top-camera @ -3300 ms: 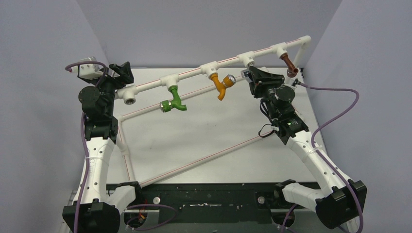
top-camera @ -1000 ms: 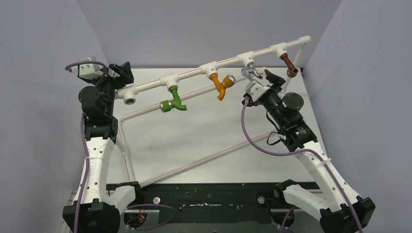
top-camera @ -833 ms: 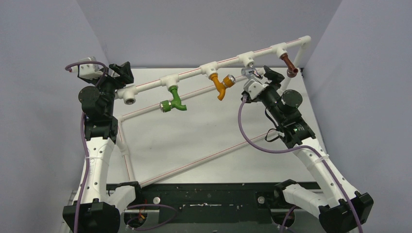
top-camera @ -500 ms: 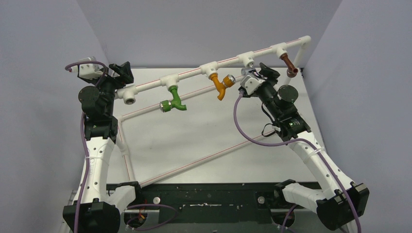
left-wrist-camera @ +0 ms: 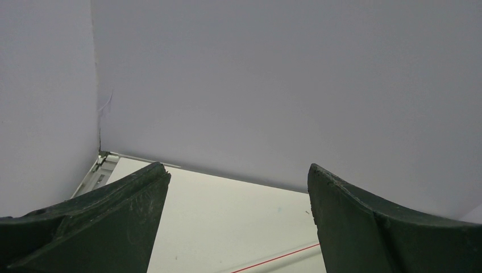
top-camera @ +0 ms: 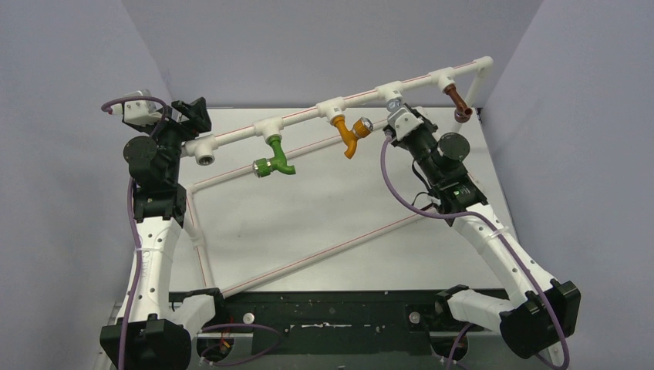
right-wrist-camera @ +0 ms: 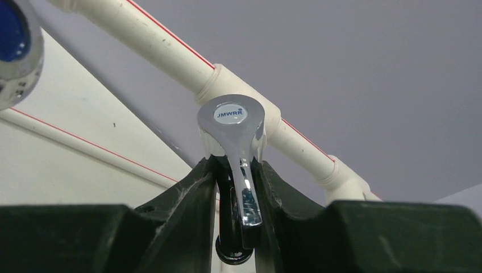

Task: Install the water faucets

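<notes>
My right gripper (right-wrist-camera: 234, 170) is shut on the chrome faucet (right-wrist-camera: 236, 142), its lever handle standing between the fingers. The faucet's head sits against a white tee fitting (right-wrist-camera: 270, 122) of the raised white pipe (top-camera: 308, 114). In the top view the right gripper (top-camera: 401, 117) is just under that tee (top-camera: 391, 94), and the faucet is mostly hidden by the wrist. A green tap (top-camera: 274, 160), an orange tap (top-camera: 352, 136) and a brown tap (top-camera: 460, 105) hang from other tees. My left gripper (top-camera: 193, 116) is open and empty at the pipe's left end (left-wrist-camera: 236, 182).
An open pipe end fitting (top-camera: 205, 159) faces forward at the left. Lower white pipes with red stripes (top-camera: 308, 262) lie across the white table (top-camera: 308, 208). Grey walls enclose the back and sides. A purple cable (top-camera: 397, 189) loops off the right wrist.
My right gripper rolled over and closed on the chrome faucet, which has stayed at the tee. The left arm has not moved.
</notes>
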Action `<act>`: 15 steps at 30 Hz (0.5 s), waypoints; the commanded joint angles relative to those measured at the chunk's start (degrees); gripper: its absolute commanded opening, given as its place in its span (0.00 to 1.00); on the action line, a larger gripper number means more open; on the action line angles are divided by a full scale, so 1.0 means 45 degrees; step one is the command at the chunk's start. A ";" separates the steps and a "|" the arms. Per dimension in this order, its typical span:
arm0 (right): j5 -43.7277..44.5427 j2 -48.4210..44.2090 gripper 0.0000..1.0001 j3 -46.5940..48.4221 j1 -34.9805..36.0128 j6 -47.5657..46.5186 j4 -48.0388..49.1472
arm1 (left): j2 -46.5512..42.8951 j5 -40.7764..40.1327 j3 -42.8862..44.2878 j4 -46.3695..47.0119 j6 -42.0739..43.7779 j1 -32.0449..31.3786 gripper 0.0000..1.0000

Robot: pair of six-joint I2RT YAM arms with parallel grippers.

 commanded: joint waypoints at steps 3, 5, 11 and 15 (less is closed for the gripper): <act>0.0918 -0.0501 0.00 -0.0637 0.0287 0.3976 0.3571 | 0.1047 0.0604 -0.1175 -0.3488 -0.0026 0.0212 0.90; 0.1366 -0.0616 0.00 -0.0797 0.0285 0.5379 0.3905 | 0.1070 0.0623 -0.1190 -0.3497 -0.0026 0.0209 0.90; 0.3056 -0.0869 0.00 -0.0873 0.0287 1.0307 0.4039 | 0.1062 0.0656 -0.1176 -0.3480 -0.0041 0.0214 0.90; 0.4064 -0.1021 0.00 -0.0733 0.0283 1.3192 0.3331 | 0.1042 0.0684 -0.1178 -0.3478 -0.0055 0.0209 0.90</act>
